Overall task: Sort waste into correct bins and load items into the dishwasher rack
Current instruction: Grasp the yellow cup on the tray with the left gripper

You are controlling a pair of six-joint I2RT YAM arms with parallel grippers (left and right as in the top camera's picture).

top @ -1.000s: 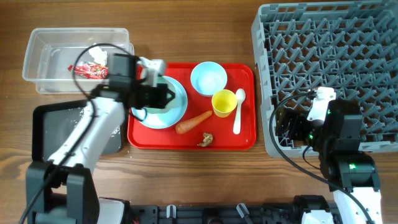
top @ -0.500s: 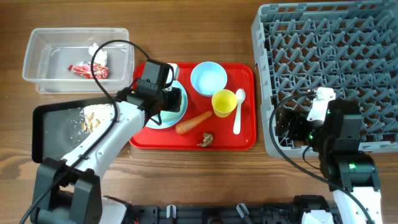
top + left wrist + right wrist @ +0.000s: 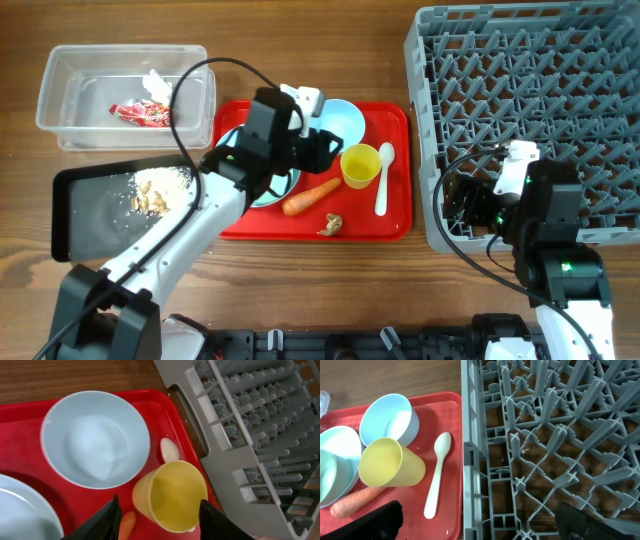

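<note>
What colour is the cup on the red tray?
Yellow; the cup shows best in the left wrist view.

Robot lab setup: wood table (image 3: 330,40), dishwasher rack (image 3: 520,60).

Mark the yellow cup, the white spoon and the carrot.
yellow cup (image 3: 360,165), overhead view, its open mouth.
white spoon (image 3: 435,482), right wrist view, mid-handle.
carrot (image 3: 312,195), overhead view, middle of its body.

We can read no text, label, brand, number or sign in any view. The red wrapper (image 3: 140,113), in the upper left of the overhead frame, carries pale markings, but they are too small to make out.
</note>
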